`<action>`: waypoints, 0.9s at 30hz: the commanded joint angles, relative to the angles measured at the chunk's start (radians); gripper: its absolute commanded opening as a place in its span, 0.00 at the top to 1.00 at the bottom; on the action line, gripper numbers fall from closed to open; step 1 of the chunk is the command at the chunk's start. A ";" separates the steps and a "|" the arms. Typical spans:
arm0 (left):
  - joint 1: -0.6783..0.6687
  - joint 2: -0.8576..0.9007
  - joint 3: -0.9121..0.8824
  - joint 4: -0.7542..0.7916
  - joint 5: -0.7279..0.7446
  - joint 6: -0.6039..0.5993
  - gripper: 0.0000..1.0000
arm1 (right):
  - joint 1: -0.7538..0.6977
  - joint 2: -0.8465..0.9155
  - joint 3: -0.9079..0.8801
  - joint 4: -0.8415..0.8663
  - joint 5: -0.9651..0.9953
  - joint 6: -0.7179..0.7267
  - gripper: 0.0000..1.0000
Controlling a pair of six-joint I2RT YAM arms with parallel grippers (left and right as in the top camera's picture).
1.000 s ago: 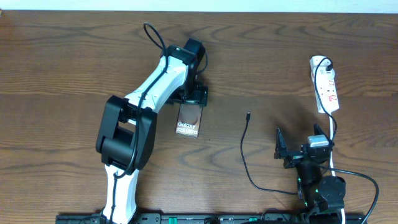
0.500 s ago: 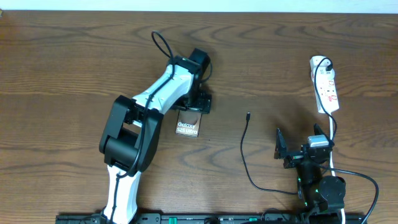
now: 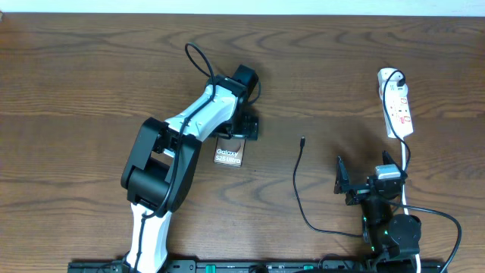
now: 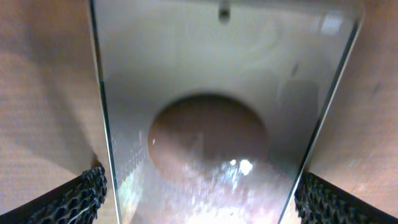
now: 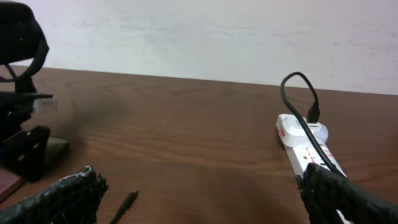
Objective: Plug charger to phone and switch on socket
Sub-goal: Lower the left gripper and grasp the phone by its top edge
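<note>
The phone [image 3: 228, 157] lies flat on the table, its bronze face and white "Galaxy" lettering showing below my left gripper [image 3: 239, 129]. In the left wrist view the phone's glossy face [image 4: 211, 93] fills the frame. My left gripper [image 4: 205, 208] is open, with one finger at each long edge of the phone. The charger [image 3: 297, 186] is a thin black cable whose plug tip [image 3: 303, 140] lies free on the wood, also seen low in the right wrist view [image 5: 124, 203]. The socket [image 3: 397, 102] lies at the far right. My right gripper [image 3: 365, 171] is open and empty, near the front edge.
A black plug and cord [image 5: 305, 99] sit in the far end of the socket [image 5: 305, 146]. A white cord [image 3: 404, 163] runs from the socket toward the right arm's base. A pale wall [image 5: 205, 37] stands behind the table's far edge.
My left arm has shifted slightly right and nearer, so its gripper now covers more of the phone. The phone, the charger and the right arm have not moved.
</note>
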 commanded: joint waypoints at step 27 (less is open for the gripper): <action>0.003 0.023 -0.040 -0.009 0.016 0.052 0.21 | -0.002 -0.005 -0.001 0.000 -0.059 0.102 0.01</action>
